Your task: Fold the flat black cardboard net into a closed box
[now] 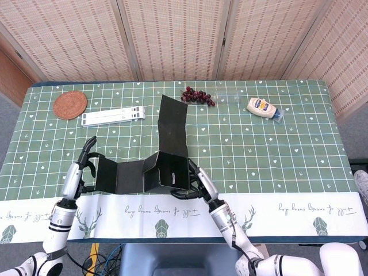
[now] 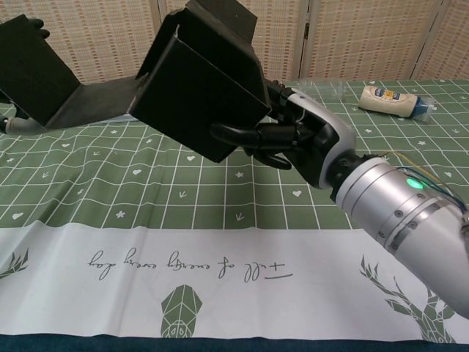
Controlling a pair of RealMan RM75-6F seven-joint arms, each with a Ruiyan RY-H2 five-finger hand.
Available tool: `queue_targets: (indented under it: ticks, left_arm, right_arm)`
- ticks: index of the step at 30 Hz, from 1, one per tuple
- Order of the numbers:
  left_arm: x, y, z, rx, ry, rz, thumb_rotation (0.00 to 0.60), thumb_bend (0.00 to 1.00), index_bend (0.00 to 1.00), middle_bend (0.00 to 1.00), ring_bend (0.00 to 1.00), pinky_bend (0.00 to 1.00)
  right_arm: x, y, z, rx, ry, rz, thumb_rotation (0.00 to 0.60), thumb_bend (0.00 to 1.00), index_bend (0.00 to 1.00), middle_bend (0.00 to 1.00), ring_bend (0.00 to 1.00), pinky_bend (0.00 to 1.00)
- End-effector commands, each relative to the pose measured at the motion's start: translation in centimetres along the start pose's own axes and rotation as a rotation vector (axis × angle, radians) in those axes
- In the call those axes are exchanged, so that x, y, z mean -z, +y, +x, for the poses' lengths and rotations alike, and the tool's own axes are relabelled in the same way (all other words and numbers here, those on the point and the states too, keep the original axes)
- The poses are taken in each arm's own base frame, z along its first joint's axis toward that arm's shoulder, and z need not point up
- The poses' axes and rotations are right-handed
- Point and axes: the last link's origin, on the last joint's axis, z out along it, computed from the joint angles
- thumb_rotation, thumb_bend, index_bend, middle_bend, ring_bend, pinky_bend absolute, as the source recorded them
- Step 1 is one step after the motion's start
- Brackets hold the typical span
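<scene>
One black cardboard net [image 1: 152, 164], partly folded, raised above the desk [image 1: 276, 155]; right hand [image 1: 198, 183] fingers [image 2: 242, 134] grip its boxed section, left hand [image 1: 83, 167] fingers spread at its outer flap; contact cannot be told

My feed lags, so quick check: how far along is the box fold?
Partly done. The cardboard net already has its middle panels folded into an open tube. In hand: the right hand grips that tube off the table, while the left hand meets the outer flap. Left: closing the flaps, including the long rear panel.
</scene>
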Motion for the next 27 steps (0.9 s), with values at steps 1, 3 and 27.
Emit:
queue_targets:
  ticks: [1,3,27]
  left_arm:
    - [0.2,1.0,-0.7,0.094,-0.015,0.004,0.600,0.10,0.00,0.04,0.31,0.69]
    - [0.1,1.5,-0.7,0.117,-0.017,0.003,0.600,0.10,0.00,0.04,0.31,0.69]
    - [-0.1,3.8,0.7,0.062,-0.051,-0.067,0.600,0.10,0.00,0.04,0.31,0.69]
  right_arm:
    - [0.0,0.2,-0.3,0.006,-0.008,0.004,0.600,0.46,0.22,0.39,0.73,1.00]
    - [0.1,0.4,-0.5,0.022,-0.015,0.008,0.600,0.46,0.22,0.39,0.73,1.00]
    - [-0.5,1.8,-1.9,0.192,-0.060,-0.029,0.600,0.49,0.22,0.39,0.73,1.00]
